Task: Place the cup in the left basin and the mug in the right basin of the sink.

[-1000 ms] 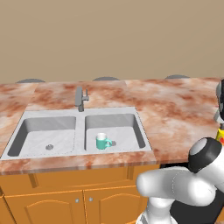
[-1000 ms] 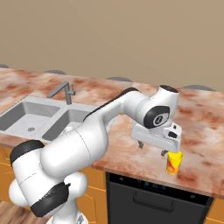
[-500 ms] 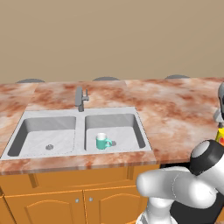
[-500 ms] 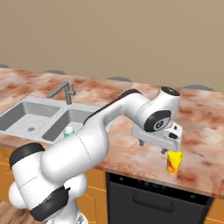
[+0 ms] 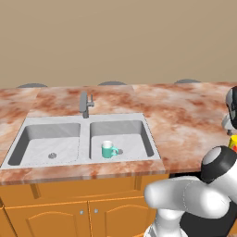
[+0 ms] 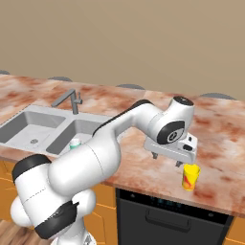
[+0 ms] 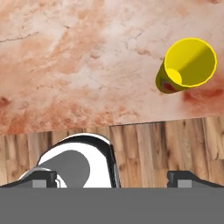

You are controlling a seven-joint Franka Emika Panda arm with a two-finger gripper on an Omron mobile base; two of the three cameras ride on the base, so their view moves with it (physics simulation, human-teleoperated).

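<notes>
The yellow cup (image 6: 190, 176) stands upright on the marble counter near its front edge, and I see down into it (image 7: 188, 65); a sliver of it shows at the right edge (image 5: 233, 144). My gripper (image 6: 166, 160) hangs open well above the counter, higher than the cup's rim, off to its side and nearer the sink, nothing between its fingertips (image 7: 186, 177). The teal mug (image 5: 109, 149) stands upright in the right basin (image 5: 134, 134) of the sink (image 5: 83, 159). My arm hides most of the mug (image 6: 75, 143) from the other side. The left basin (image 5: 41, 139) holds only its drain hole.
A grey faucet (image 5: 84, 102) rises behind the sink divider. The marble counter (image 5: 185, 115) stretches from sink to cup. Below the cup's spot is a dark dishwasher front (image 6: 167, 213); wood floor (image 7: 175, 144) lies past the counter edge. My own arm crosses over the sink's right side.
The hand has sunk a little and shifted slightly beside the cup, jaws staying wide. The cup and the mug have not moved.
</notes>
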